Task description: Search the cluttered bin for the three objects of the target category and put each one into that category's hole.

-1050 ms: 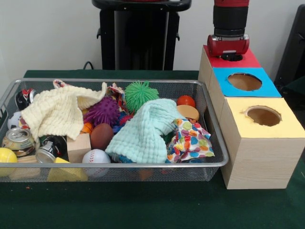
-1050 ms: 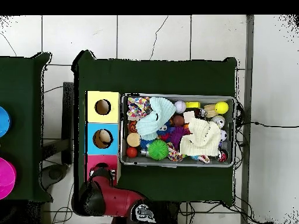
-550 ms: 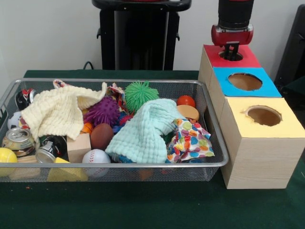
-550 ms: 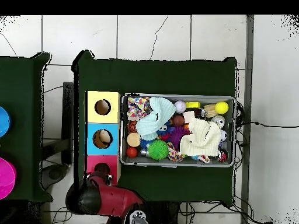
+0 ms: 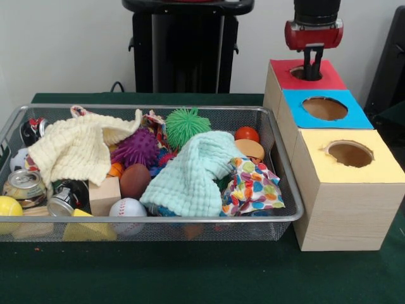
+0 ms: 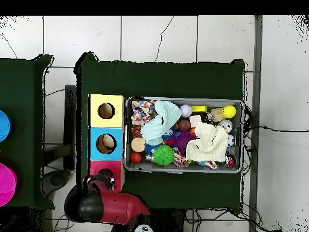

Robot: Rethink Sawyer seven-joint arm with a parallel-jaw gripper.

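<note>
Left to right: the wire bin (image 5: 278,218) sits untouched, cloths and balls unmoved. Over at the red hole (image 5: 302,71), my gripper (image 5: 312,69) has lifted since a second ago, fingers close together and holding nothing — I'd say a drop just finished. The hole's inside is hidden; which category I'm sorting, I can't tell.

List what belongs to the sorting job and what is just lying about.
Job: gripper, above the red box; blue box; yellow box; wire bin and its clutter, though the target category is not evident.
Lying about: blue disc and magenta disc on the side table; floor cables.
</note>
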